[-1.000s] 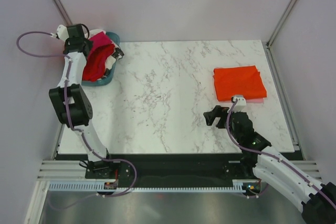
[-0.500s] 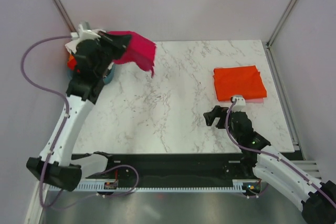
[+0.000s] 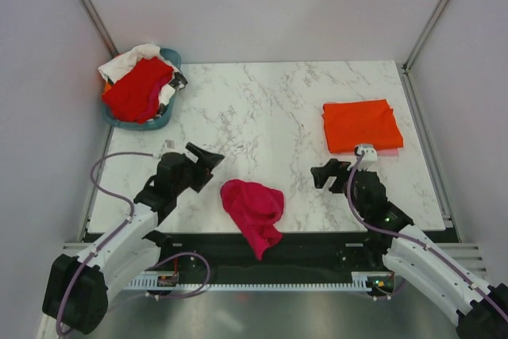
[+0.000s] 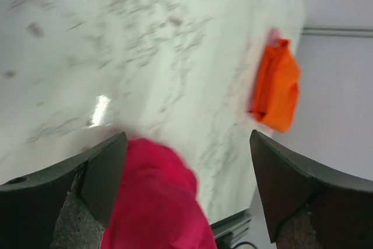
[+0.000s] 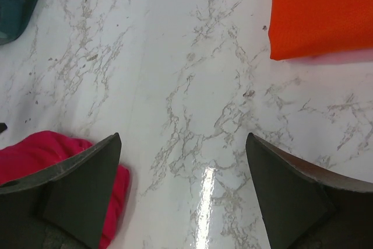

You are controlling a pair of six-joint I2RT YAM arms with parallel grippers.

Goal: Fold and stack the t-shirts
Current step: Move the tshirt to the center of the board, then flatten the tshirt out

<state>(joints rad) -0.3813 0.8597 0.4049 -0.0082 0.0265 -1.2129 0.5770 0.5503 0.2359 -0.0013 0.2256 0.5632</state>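
Now noting the crumpled magenta-pink cotton t-shirt [image 3: 254,210] in a heap on the white marble-patterned table [image 3: 262,109], near its front edge, between the two arms. Half a second back saw it hanging in the air from the left gripper [image 3: 208,161] up beside the teal plastic basket [image 3: 168,59]; a second back, down in that basket. Found the left gripper since swung low toward the near edge, just left of the heap, jaws wide apart and gripping nothing (left wrist view: pink cloth below and between the fingers [image 4: 105,173], contact not clear). Recorded the right gripper [image 3: 320,175] much where it was, jaws apart, empty, right of the heap and near the front corner of the folded bright orange t-shirt [image 3: 362,125]. Logged the orange shirt flat at the table's right side, unmoved, over a pale pink layer [image 3: 390,151] showing along its near edge. Left in the basket at the far left corner: a red t-shirt [image 3: 136,90] on top, white cloth [image 3: 131,57] behind it.
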